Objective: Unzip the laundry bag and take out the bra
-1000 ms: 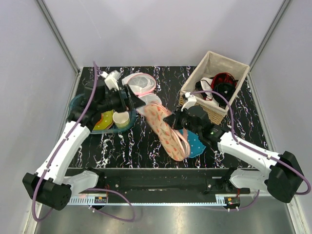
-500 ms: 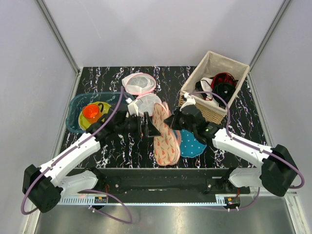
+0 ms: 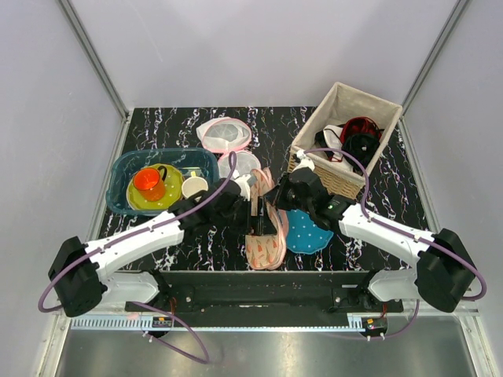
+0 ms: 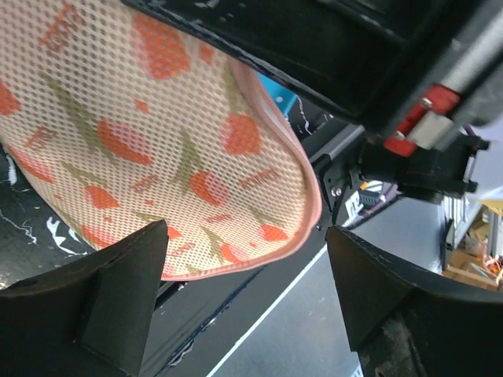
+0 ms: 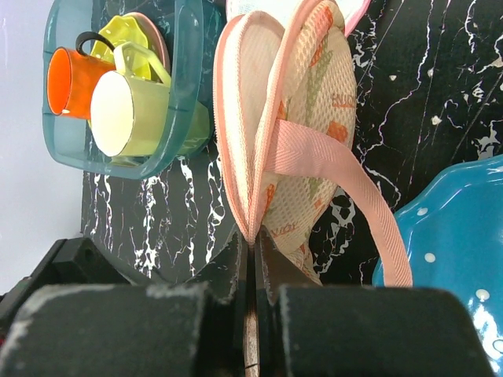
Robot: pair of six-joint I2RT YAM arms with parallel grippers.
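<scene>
- Clamping the pink trim of the large oval peach-orange floral-print mesh laundry bag (image 5: 314, 94), the right gripper (image 5: 251, 236) has its jaws closed on that edge.
- Laundry bag location: front centre of the black marbled bench (image 3: 401, 181), between the two grippers, and apparently tipped up on its edge.
- A pink webbing strap (image 5: 338, 173) loops from the bag.
- Left gripper (image 4: 247, 228): jaws spread wide, with the bag's rounded end showing between them. Contact cannot be confirmed.
- A round blue polka-dot plate (image 3: 308, 233) lies just beside the bag, on its right.
- A teal plastic tub (image 5: 189, 78) at the left holds an orange mug (image 5: 67, 78), a pale yellow-green cup (image 5: 134, 118) and a yellow plate (image 5: 118, 47).
- A wicker basket (image 3: 365, 98) at the rear right holds dark and red garments.
- Two round white mesh bags (image 3: 224, 133) lie behind the laundry bag.
</scene>
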